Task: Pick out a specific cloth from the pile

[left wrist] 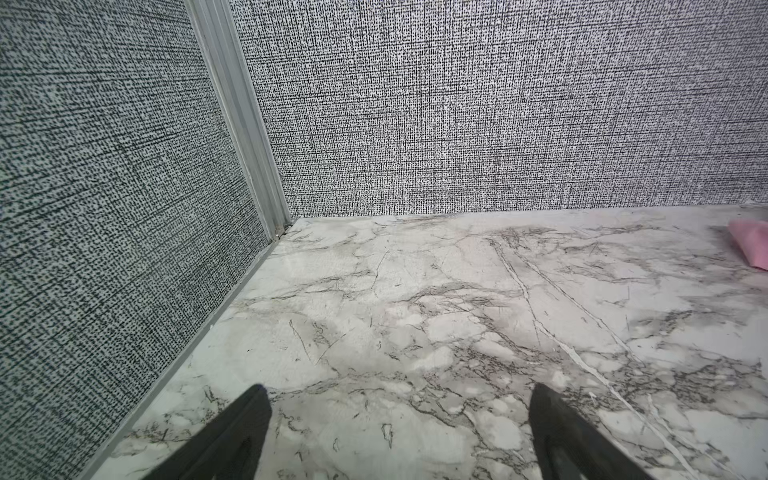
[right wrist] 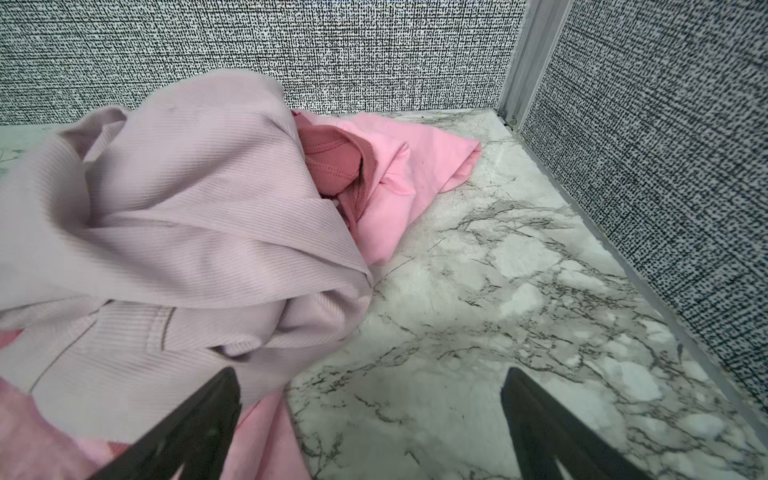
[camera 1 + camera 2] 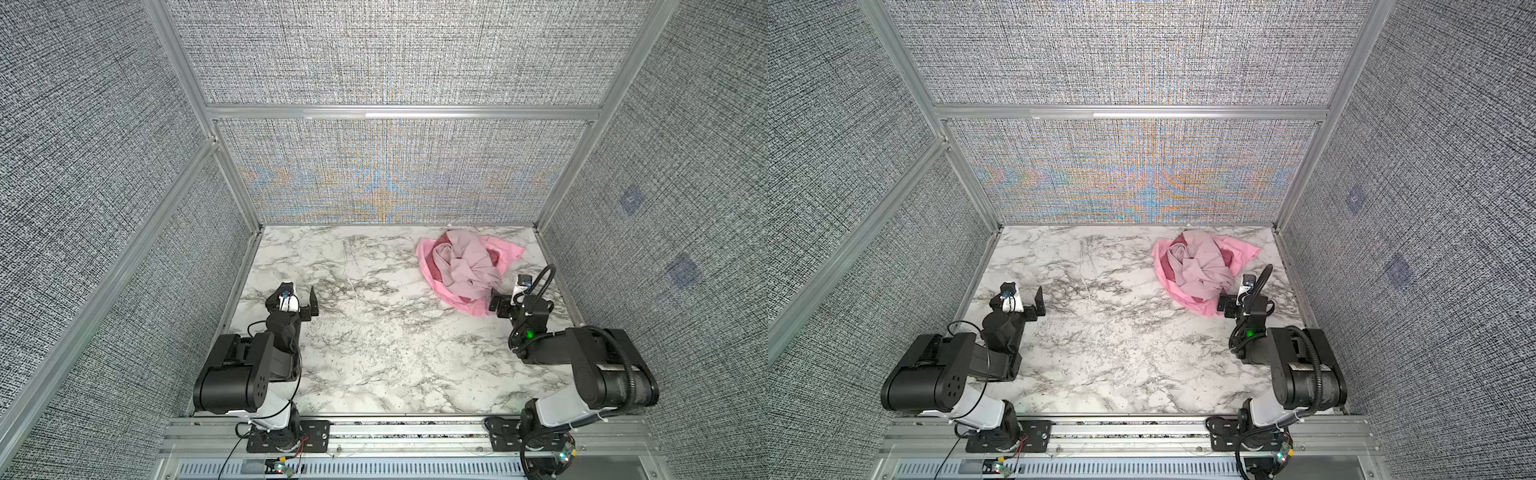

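Marble-patterned table (image 3: 374, 340) stands inside grey woven walls. Pile (image 3: 465, 270) sits at the far right, near the back corner. Cloth (image 2: 415, 178), bright pink, lies at the bottom, its edges showing around the pile. Mauve cloth (image 2: 187, 199) covers the top; red cloth (image 2: 328, 162) is tucked between. Right gripper (image 2: 372, 374): jaws spread, empty, just beside the pile's near edge. Left gripper (image 1: 399, 390): jaws spread, empty, over bare table, well apart from the pile.

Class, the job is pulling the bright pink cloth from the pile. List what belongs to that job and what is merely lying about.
Belongs: bright pink cloth; pile; right hand, open at the pile's edge.
Lying about: mauve-grey cloth on top; rose-red cloth; left hand, open over the marble table.
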Action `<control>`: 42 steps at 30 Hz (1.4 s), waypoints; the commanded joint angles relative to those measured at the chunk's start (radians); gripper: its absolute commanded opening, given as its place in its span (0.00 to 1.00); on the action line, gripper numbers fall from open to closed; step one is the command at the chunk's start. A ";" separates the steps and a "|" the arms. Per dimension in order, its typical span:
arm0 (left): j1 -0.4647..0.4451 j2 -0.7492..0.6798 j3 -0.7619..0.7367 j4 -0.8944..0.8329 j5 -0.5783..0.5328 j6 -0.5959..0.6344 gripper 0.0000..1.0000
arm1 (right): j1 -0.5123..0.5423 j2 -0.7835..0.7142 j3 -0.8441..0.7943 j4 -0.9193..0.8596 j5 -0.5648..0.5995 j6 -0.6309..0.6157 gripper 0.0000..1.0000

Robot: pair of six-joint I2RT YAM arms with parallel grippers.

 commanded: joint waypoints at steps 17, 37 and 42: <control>0.002 -0.004 -0.002 0.009 0.005 0.006 0.99 | 0.001 0.000 0.001 0.035 0.003 0.005 0.99; -0.008 -0.333 0.082 -0.387 -0.064 -0.032 0.79 | 0.096 -0.334 0.172 -0.465 0.158 0.021 0.87; -0.041 -0.481 0.190 -0.675 -0.051 -0.187 0.74 | 0.225 -0.406 0.355 -0.807 0.214 0.094 0.83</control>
